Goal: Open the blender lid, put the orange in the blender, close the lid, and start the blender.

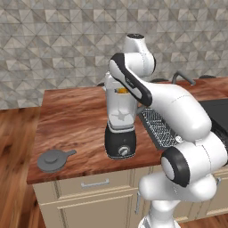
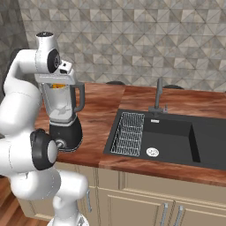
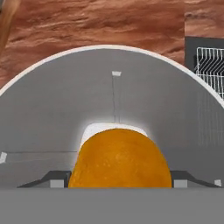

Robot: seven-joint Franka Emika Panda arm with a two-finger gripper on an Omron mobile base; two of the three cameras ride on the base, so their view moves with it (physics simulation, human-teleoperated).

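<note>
Orange (image 3: 119,158): pinched between fingertips (image 3: 53,180) at 6 o'clock, above open blender (image 1: 120,129); lid (image 1: 54,160) on counter (image 1: 75,116).

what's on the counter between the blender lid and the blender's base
Nothing: bare wooden counter separates the blender lid from the blender, seen in the left base view.

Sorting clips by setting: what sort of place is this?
A rendered home kitchen, it seems: a wooden counter over cream cabinets, a black sink with a faucet, and a blender on the counter.
</note>
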